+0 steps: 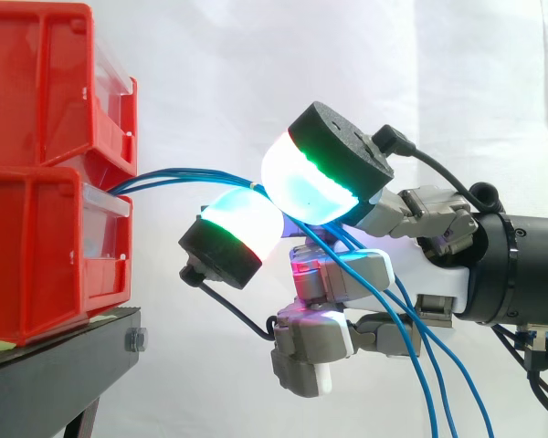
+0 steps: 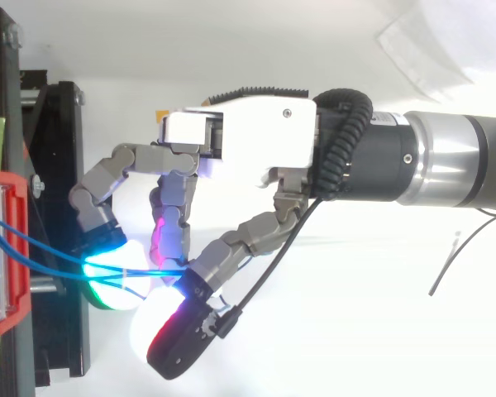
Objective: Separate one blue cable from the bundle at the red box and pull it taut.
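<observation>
— Where are we?
— We're at the separating step. The robot hand [image 2: 248,141] pinches the cables [image 1: 192,172] between two pads [image 1: 315,182], near the red box [image 1: 36,255] (several strands, we think, not one).
— And next?
— We need one strand alone in the pinch, then a pull away from the box. They arc slack now.

Black stand [image 1: 73,351], white curtain [image 1: 256,73]
</observation>
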Motion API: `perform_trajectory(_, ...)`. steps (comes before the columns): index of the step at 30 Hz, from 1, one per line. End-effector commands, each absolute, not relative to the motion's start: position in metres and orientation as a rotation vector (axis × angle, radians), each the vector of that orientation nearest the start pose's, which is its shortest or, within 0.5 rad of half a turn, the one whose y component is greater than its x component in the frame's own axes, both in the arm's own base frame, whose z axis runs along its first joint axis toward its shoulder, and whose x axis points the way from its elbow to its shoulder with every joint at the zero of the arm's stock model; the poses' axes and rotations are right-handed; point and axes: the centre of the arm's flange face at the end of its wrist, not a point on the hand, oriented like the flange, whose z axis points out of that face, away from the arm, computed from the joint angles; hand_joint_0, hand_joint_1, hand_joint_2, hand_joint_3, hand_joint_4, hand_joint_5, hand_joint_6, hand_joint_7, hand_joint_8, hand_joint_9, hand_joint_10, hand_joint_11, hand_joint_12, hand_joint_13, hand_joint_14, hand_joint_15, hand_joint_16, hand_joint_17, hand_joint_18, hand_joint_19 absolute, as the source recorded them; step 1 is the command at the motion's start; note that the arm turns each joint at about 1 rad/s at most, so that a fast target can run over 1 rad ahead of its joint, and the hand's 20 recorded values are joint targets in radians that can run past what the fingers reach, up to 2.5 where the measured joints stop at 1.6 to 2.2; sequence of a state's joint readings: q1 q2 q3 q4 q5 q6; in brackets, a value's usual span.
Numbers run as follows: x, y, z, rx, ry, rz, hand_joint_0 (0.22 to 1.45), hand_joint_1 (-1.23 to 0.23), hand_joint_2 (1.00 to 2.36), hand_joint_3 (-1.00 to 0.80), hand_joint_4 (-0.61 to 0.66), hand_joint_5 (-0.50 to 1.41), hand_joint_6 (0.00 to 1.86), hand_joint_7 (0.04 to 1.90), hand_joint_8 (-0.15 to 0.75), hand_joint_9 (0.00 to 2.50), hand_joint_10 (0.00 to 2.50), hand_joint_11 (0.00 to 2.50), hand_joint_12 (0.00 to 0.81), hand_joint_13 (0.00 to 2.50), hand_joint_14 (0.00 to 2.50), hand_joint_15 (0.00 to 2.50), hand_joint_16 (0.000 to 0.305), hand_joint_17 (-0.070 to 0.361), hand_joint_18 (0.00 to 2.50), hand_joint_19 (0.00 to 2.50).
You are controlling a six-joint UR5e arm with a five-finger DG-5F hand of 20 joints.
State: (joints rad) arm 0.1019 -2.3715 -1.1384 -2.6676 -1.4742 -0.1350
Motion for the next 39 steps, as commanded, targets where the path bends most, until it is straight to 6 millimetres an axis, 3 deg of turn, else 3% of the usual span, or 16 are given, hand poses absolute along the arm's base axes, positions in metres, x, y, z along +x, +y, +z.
perform_trajectory(1,0.7906,-0.0632,0.2286,1.042,1.187,1.165,0.46,-0.91,1.0,-0.5,0.02,-0.04,0.89,1.28,0.305,1.57,0.03,1.15,0.374,1.38,0.03,0.91,0.057,0.129,1.08,0.96)
perform_trajectory(6,0.7902,-0.0629,0.2278,1.041,1.191,1.166,0.45,-0.75,1.0,-0.5,-0.03,-0.03,0.88,1.3,0.306,1.6,0.03,1.11,0.381,1.39,0.03,0.9,0.058,0.131,1.1,0.95)
perform_trajectory(13,0.7906,-0.0629,0.2286,1.04,1.189,1.167,0.47,-0.71,1.0,-0.5,-0.04,-0.03,0.88,1.33,0.294,1.63,0.03,1.15,0.371,1.4,0.03,0.92,0.056,0.126,1.11,0.97)
perform_trajectory(16,0.7906,-0.0629,0.2286,1.04,1.189,1.167,0.5,-0.62,1.0,-0.5,-0.06,-0.03,0.88,1.33,0.296,1.62,0.03,1.13,0.36,1.39,0.03,0.92,0.054,0.122,1.09,0.99)
perform_trajectory(27,0.7902,-0.0638,0.2282,1.04,1.193,1.165,0.68,-0.92,1.0,-0.47,-0.05,-0.06,0.89,1.28,0.276,1.55,0.03,1.17,0.341,1.33,0.03,0.94,0.048,0.108,1.02,1.01)
perform_trajectory(30,0.7903,-0.0638,0.2284,1.039,1.192,1.166,0.74,-0.98,1.0,-0.5,-0.13,-0.07,0.91,1.28,0.268,1.47,0.03,1.17,0.34,1.31,0.03,0.92,0.049,0.109,1.01,0.96)
perform_trajectory(35,0.7899,-0.0638,0.2275,1.041,1.195,1.165,0.71,-0.99,1.0,-0.5,-0.15,-0.08,0.92,1.27,0.27,1.45,0.03,1.16,0.334,1.28,0.03,0.92,0.048,0.109,0.99,0.94)
perform_trajectory(39,0.7901,-0.065,0.2282,1.04,1.192,1.164,0.61,-1.0,1.0,-0.5,-0.07,-0.08,0.92,1.24,0.27,1.45,0.03,1.15,0.337,1.28,0.03,0.92,0.048,0.108,0.98,0.97)
